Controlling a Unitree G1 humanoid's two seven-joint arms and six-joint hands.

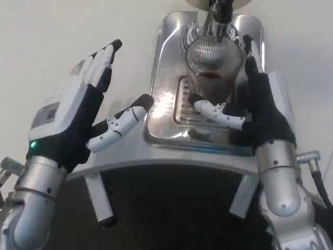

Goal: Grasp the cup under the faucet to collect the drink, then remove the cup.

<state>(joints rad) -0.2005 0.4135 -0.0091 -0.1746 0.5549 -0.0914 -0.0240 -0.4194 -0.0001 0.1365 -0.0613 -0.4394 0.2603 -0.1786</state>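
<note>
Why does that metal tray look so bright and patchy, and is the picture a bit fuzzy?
In the head view, the polished drip tray throws back white glare and mirrors the ribbed cup; the whole view is soft and grainy; the right hand beside the cup is dark, the left hand is lit.

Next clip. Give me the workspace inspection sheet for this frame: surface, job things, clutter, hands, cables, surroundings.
Surface: white table, bare at left.
Job things: ribbed clear cup stands on the metal drip tray under the faucet; a little dark drink shows inside.
Clutter: nothing seen.
Hands: right hand is open beside the cup, thumb across its front; left hand is open, apart from the tray.
Cables: black cable beside the right forearm.
Surroundings: nothing seen.
</note>
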